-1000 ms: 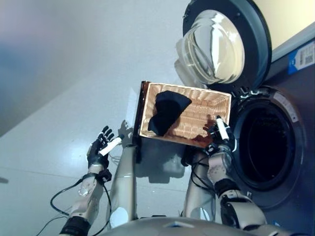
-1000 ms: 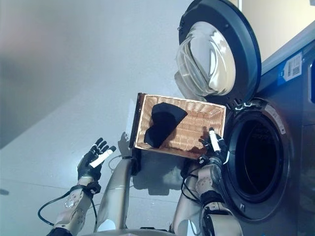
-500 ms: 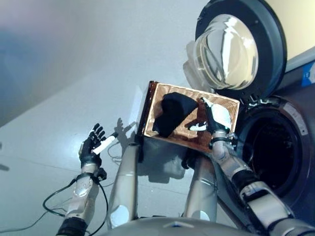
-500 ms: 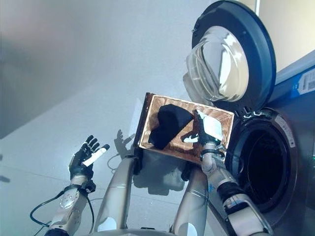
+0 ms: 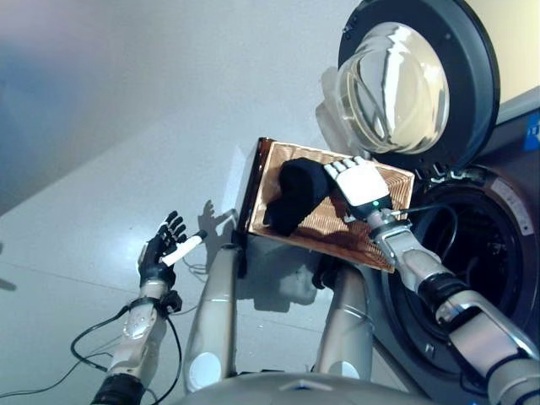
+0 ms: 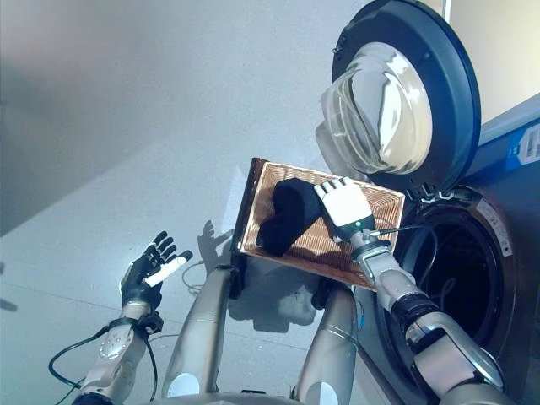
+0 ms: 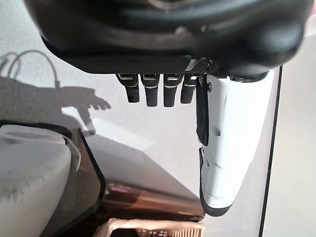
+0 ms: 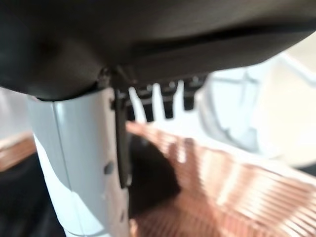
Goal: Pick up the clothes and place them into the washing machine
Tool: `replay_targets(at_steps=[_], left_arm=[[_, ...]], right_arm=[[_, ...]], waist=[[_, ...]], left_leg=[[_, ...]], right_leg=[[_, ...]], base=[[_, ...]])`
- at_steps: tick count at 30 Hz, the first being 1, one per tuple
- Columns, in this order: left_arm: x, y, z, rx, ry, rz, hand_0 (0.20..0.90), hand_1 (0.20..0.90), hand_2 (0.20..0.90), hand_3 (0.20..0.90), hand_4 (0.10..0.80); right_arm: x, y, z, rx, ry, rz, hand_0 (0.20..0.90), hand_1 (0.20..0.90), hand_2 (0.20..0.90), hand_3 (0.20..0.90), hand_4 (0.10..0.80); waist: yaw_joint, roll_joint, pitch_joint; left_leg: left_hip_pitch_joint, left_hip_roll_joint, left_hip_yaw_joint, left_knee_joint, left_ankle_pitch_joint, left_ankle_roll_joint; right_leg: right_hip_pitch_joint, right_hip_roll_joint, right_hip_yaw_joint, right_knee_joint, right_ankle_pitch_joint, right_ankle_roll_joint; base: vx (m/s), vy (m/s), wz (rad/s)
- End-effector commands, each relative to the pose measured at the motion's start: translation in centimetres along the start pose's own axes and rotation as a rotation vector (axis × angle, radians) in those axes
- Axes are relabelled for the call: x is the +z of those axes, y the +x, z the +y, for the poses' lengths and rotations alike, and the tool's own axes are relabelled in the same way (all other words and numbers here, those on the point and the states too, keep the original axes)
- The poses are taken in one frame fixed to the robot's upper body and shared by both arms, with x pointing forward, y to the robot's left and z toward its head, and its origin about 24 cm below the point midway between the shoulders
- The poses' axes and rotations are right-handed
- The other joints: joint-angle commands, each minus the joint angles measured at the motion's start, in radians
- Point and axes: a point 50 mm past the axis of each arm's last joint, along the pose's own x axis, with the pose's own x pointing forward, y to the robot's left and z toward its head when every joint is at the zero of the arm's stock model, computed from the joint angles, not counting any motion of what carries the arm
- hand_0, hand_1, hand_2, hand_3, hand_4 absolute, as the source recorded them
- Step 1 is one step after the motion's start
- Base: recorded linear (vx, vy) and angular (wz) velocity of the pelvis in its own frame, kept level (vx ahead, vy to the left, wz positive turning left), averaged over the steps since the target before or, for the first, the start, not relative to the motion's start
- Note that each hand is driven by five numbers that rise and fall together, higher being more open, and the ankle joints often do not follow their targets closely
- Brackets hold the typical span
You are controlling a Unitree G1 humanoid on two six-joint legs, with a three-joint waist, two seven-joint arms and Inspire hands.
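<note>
The crumpled black garment [image 5: 294,196] lay in a heap inside the rectangular woven wicker basket [image 5: 384,240], toward the basket end farther from the washing machine. The robot's right hand [image 5: 359,186] hovered over the basket just beside the garment, on the side nearer the machine, its back turned up toward the head camera. Its fingers were extended and relaxed, holding nothing. In the right wrist view those fingers [image 8: 163,102] pointed out straight above the wicker weave, with the dark cloth below and beside the white thumb cover [image 8: 84,163]. Whether the fingertips touched the cloth could not be told.

Beyond that hand stood the front-loading washing machine with a dark round drum opening [image 5: 481,253], right next to the basket. Its round glass-bowled door [image 5: 405,80] was swung fully open above the basket.

The left hand [image 5: 164,251] was well apart from the basket, raised over the pale grey floor [image 5: 101,169] with fingers spread and empty. Its wrist view showed straight fingers [image 7: 155,89] over bare floor.

The step in hand looked like the reach for the garment, with no grasp made yet. The next move probably called for lowering the right hand onto the heap, curling the fingers and thumb deep enough to gather a good bunch of cloth, then lifting it clear of the basket rim and swinging it toward the drum.
</note>
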Motion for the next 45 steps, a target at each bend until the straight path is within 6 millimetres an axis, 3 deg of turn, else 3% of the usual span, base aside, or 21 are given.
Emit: replay_targets(at_steps=[1, 7, 11, 23, 24, 29, 34, 41, 45], left_arm=[[2.4, -0.6, 0.2, -0.05, 0.037, -0.135, 0.9, 0.9, 0.9, 0.9, 0.8], [1.8, -0.7, 0.0, -0.059, 0.035, -0.106, 0.9, 0.9, 0.9, 0.9, 0.8], [0.9, -0.7, 0.1, -0.037, 0.035, -0.066, 0.9, 0.9, 0.9, 0.9, 0.8], [0.9, -0.4, -0.3, -0.043, 0.033, -0.068, 0.9, 0.9, 0.9, 0.9, 0.8], [1.0, -0.4, -0.4, -0.05, 0.03, -0.074, 0.9, 0.9, 0.9, 0.9, 0.8], [1.4, -0.5, -0.6, -0.076, 0.029, -0.087, 0.9, 0.9, 0.9, 0.9, 0.8], [1.7, -0.8, -0.6, -0.101, 0.035, -0.099, 0.9, 0.9, 0.9, 0.9, 0.8], [2.0, -1.0, -0.2, -0.101, 0.046, -0.106, 0.9, 0.9, 0.9, 0.9, 0.8], [2.2, -1.0, -0.1, -0.103, 0.045, -0.113, 0.9, 0.9, 0.9, 0.9, 0.8]], right_arm=[[-2.5, 1.2, -3.1, -0.141, -0.15, -0.016, 0.9, 0.9, 0.9, 0.9, 0.8], [-0.7, 2.2, -3.7, -0.145, -0.178, -0.11, 0.9, 0.9, 0.9, 0.9, 0.8], [1.7, 3.0, -3.6, -0.141, -0.172, -0.181, 0.9, 0.9, 0.9, 0.9, 0.8], [6.5, 4.2, -2.8, -0.084, -0.18, -0.296, 0.9, 0.9, 0.9, 0.9, 0.8], [6.5, 4.3, -2.6, -0.067, -0.188, -0.292, 0.9, 0.9, 0.9, 0.9, 0.8], [5.8, 4.5, -1.3, 0.015, -0.223, -0.231, 0.9, 0.9, 0.9, 0.9, 0.8], [3.8, 4.2, 0.0, 0.101, -0.253, -0.135, 0.9, 0.9, 0.9, 0.9, 0.8], [1.8, 4.1, 0.1, 0.128, -0.302, -0.076, 0.9, 0.9, 0.9, 0.9, 0.8], [-0.7, 4.0, -0.3, 0.139, -0.363, -0.023, 0.9, 0.9, 0.9, 0.9, 0.8]], waist=[[0.022, 0.025, -0.041], [0.031, 0.023, -0.039], [0.04, 0.02, -0.036], [0.068, 0.022, -0.022], [0.073, 0.022, -0.025], [0.093, 0.029, -0.02], [0.113, 0.041, -0.015], [0.123, 0.046, -0.011], [0.12, 0.045, -0.009]], left_leg=[[0.01, 0.0, -0.008, -0.012, 0.003, -0.03], [0.007, 0.002, -0.014, -0.005, 0.004, -0.035], [0.013, 0.002, -0.018, -0.007, 0.006, -0.037], [0.02, -0.009, -0.032, -0.017, 0.011, -0.039], [0.026, -0.011, -0.039, -0.007, -0.02, -0.045], [0.013, -0.018, -0.047, 0.013, -0.026, -0.044], [0.004, -0.028, -0.056, 0.027, -0.03, -0.043], [0.006, -0.032, -0.06, 0.018, -0.026, -0.043], [0.004, -0.034, -0.061, 0.016, -0.025, -0.044]], right_leg=[[0.006, 0.028, 0.056, -0.056, 0.182, 0.011], [0.007, 0.029, 0.056, -0.049, 0.178, 0.009], [0.016, 0.031, 0.051, -0.051, 0.179, 0.01], [0.033, 0.025, 0.04, -0.048, 0.171, 0.013], [0.039, 0.027, 0.047, -0.034, 0.141, 0.023], [0.034, 0.023, 0.045, -0.012, 0.128, 0.021], [0.027, 0.013, 0.039, 0.008, 0.12, 0.02], [0.029, 0.011, 0.035, 0.007, 0.121, 0.02], [0.024, 0.01, 0.041, 0.01, 0.12, 0.021]], base=[[0.0, 0.0, 0.0], [0.0, 0.0, 0.0], [0.0, 0.0, 0.0], [0.009, -0.008, 0.03], [0.094, -0.032, 0.13], [0.019, -0.01, 0.11], [0.004, 0.006, 0.04], [0.005, 0.001, 0.06], [0.0, 0.0, 0.0]])
